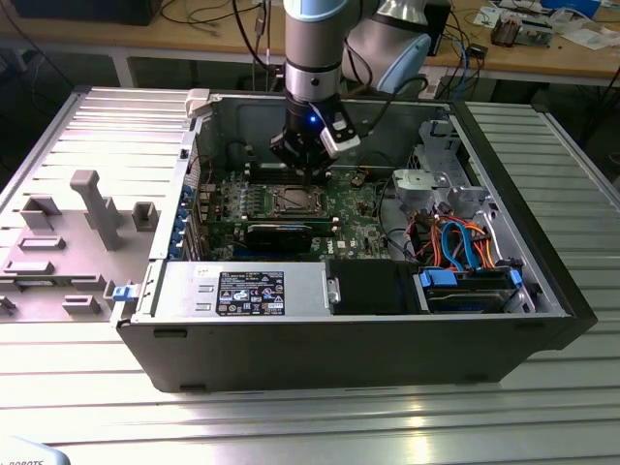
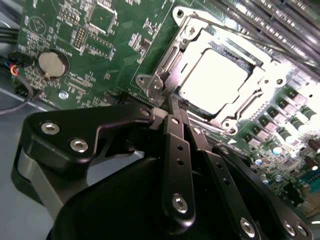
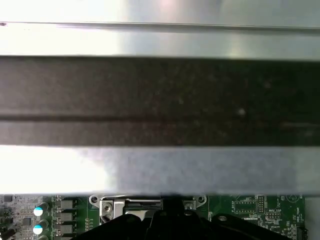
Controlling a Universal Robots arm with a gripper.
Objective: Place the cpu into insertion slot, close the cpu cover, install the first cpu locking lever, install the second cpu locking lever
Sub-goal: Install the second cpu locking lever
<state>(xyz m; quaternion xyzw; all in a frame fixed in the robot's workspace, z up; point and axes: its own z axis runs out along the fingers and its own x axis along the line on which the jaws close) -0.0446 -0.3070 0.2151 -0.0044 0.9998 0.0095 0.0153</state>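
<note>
The cpu [image 2: 212, 75] lies flat in the insertion slot [image 1: 294, 201] on the green board, its pale metal face showing through the window of the cpu cover [image 2: 260, 86]. The silver cover frame lies down over the socket. My gripper [image 2: 179, 106] has its black fingers pressed together, tips just off the socket's near corner hinge [image 2: 156, 84]; nothing shows between them. In the exterior view the gripper [image 1: 310, 177] hangs over the socket's far edge. In the first wrist view the socket's edge [image 3: 127, 205] sits right by the gripper body. I cannot make out the locking levers clearly.
The open computer case [image 1: 542, 281] walls in the board. A black graphics card [image 1: 281, 235] lies just in front of the socket, memory slots [image 2: 280, 20] beside it, a coin battery [image 2: 52, 62] further off. Power supply [image 1: 242, 291], drive bay with cables [image 1: 465, 252], grey fixture [image 1: 92, 208].
</note>
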